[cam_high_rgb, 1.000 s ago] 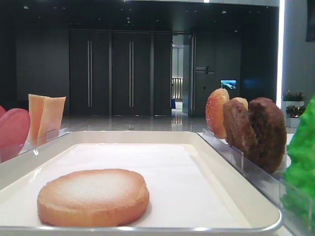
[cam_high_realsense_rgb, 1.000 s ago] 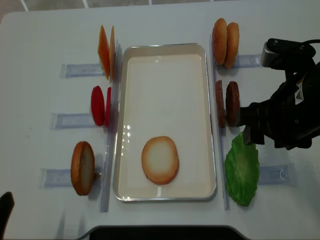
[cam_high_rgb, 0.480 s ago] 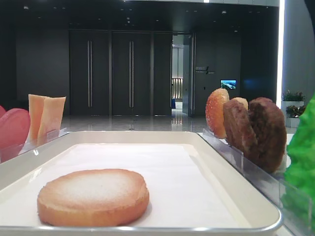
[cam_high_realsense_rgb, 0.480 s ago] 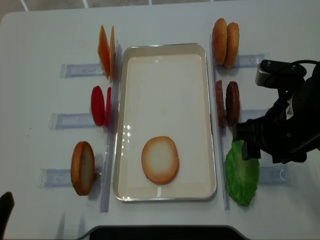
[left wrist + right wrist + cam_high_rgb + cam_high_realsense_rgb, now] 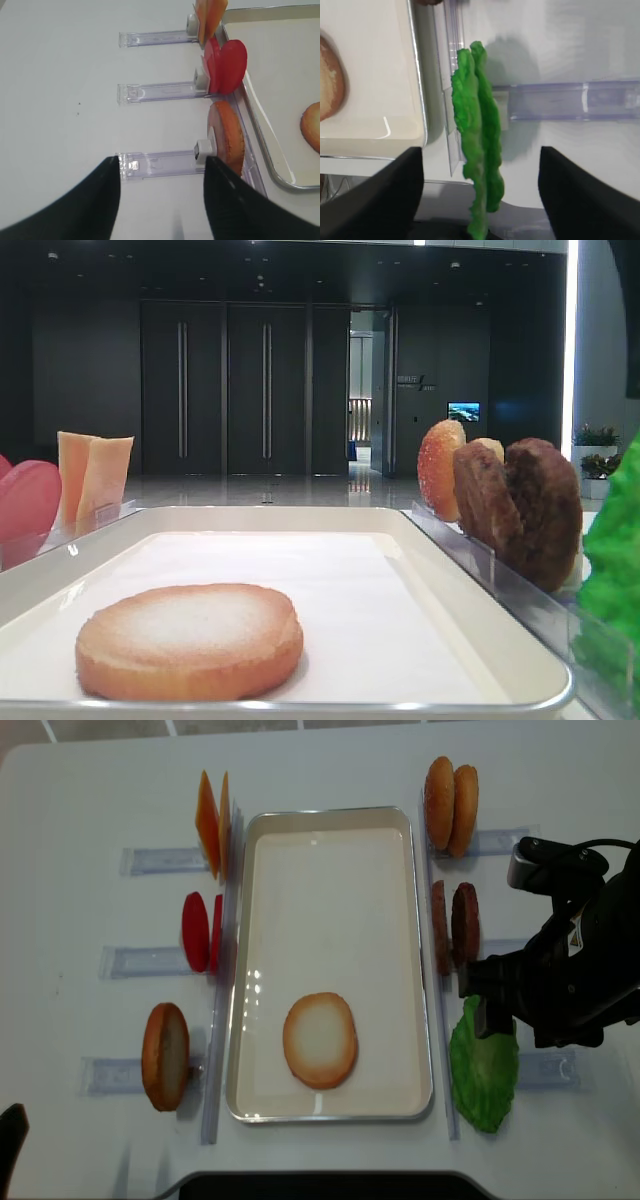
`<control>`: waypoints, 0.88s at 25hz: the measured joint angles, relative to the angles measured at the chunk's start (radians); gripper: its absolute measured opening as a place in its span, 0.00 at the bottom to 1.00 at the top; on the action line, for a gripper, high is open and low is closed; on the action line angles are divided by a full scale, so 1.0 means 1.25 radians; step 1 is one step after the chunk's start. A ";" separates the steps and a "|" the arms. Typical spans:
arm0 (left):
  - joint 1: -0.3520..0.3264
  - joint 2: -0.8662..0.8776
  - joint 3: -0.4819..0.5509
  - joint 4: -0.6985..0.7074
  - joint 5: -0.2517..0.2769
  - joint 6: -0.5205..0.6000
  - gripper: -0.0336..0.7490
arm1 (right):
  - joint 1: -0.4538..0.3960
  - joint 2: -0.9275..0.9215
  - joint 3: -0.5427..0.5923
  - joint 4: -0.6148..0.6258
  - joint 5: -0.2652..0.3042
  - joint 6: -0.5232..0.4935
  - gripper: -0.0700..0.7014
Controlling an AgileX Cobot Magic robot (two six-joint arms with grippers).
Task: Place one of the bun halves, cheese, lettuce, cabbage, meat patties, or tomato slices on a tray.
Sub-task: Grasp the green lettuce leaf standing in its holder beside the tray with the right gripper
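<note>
Unmarked lettuce (image 5: 477, 150) beside tray (image 5: 240, 970)

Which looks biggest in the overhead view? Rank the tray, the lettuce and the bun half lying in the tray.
1. tray
2. lettuce, partly hidden by the right gripper
3. bun half, only slightly smaller than the lettuce's visible part

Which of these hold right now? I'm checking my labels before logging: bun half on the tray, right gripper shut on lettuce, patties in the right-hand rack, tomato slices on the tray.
1. A round, pale-faced bun half lies on the large white rectangular tray. True.
2. The right gripper is shut on the ruffled bright-green lettuce leaf. False: its jaws are open on either side of it.
3. Two dark brown meat patties stand right of the tray. True.
4. The red tomato slices lie on the tray. False: they stand left of it.
</note>
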 joint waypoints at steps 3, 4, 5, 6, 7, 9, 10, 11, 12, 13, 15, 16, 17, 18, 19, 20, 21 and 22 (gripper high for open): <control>0.000 0.000 0.000 0.000 0.000 0.000 0.56 | 0.000 0.000 0.000 0.002 0.013 0.001 0.69; 0.000 0.000 0.000 0.000 0.000 0.000 0.56 | 0.000 0.000 0.000 0.005 0.015 0.002 0.69; 0.000 0.000 0.000 0.000 0.000 0.000 0.56 | 0.000 0.000 0.000 0.011 0.017 0.002 0.68; 0.000 0.000 0.000 0.000 0.000 0.000 0.56 | 0.000 0.000 0.000 0.014 0.017 0.003 0.67; 0.000 0.000 0.000 0.000 0.000 0.000 0.56 | 0.000 0.000 0.000 0.017 0.019 0.004 0.65; 0.000 0.000 0.000 0.000 0.000 0.000 0.56 | 0.000 0.000 0.000 0.018 0.019 0.004 0.60; 0.000 0.000 0.000 0.000 0.000 0.000 0.56 | 0.000 0.000 0.000 0.018 0.019 0.005 0.57; 0.000 0.000 0.000 0.000 0.000 0.000 0.56 | 0.000 0.000 0.000 0.018 0.019 0.006 0.52; 0.000 0.000 0.000 0.000 0.000 0.000 0.56 | 0.000 0.000 0.000 0.018 0.018 0.006 0.48; 0.000 0.000 0.000 0.000 0.000 0.000 0.56 | 0.000 0.000 0.000 0.018 0.016 0.007 0.42; 0.000 0.000 0.000 0.000 0.000 0.000 0.56 | 0.000 0.000 0.000 0.018 0.011 0.011 0.30; 0.000 0.000 0.000 0.000 0.000 0.000 0.56 | 0.000 0.000 0.000 0.018 0.012 0.015 0.25; 0.000 0.000 0.000 0.000 0.000 0.000 0.56 | 0.000 0.000 0.000 0.018 0.012 0.016 0.19; 0.000 0.000 0.000 0.000 0.000 0.000 0.56 | 0.000 0.000 0.000 0.018 0.012 0.017 0.13; 0.000 0.000 0.000 0.000 0.000 0.000 0.56 | 0.000 0.000 0.000 0.018 0.012 0.018 0.11; 0.000 0.000 0.000 0.000 0.000 0.000 0.56 | 0.000 0.000 0.000 0.018 0.012 0.018 0.11; 0.000 0.000 0.000 0.000 0.000 0.000 0.56 | 0.000 0.000 0.000 0.018 0.012 0.018 0.11; 0.000 0.000 0.000 0.000 0.000 0.000 0.56 | 0.000 0.000 0.000 0.018 0.012 0.018 0.11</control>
